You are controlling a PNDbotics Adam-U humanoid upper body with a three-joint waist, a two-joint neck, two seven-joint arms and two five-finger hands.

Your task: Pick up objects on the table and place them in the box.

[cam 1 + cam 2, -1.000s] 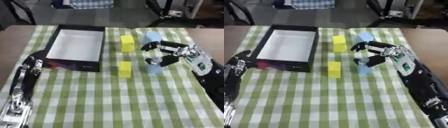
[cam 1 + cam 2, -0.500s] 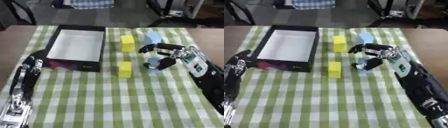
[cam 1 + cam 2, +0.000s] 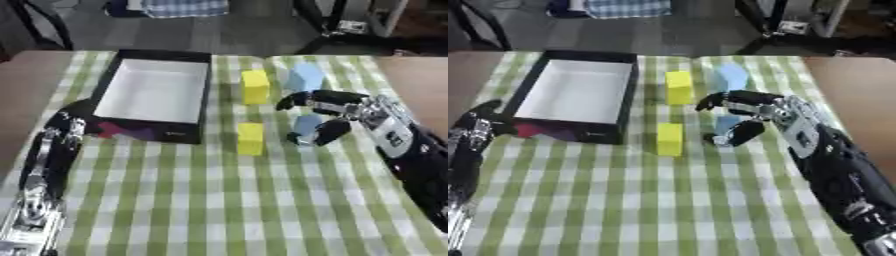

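Note:
A black box (image 3: 197, 107) with a white inside stands at the table's left. Two yellow blocks lie right of it, one far (image 3: 255, 86) and one near (image 3: 250, 138). A large light blue block (image 3: 306, 76) sits at the back. My right hand (image 3: 354, 107) comes in from the right, and a small light blue block (image 3: 307, 124) sits in its span. The fingers (image 3: 302, 98) arch above that block and the thumb (image 3: 329, 133) lies against its lower right side. The hand is open and has not closed on the block. My left hand (image 3: 63, 129) rests open by the box's front left corner.
A green and white checked cloth (image 3: 219, 200) covers the table, with brown tabletop (image 3: 420, 75) showing at the right. Dark chair legs and floor lie beyond the far edge.
My right hand has lowered and shifted slightly left around the small blue block, the thumb sliding to its lower right side. The left arm has stayed put.

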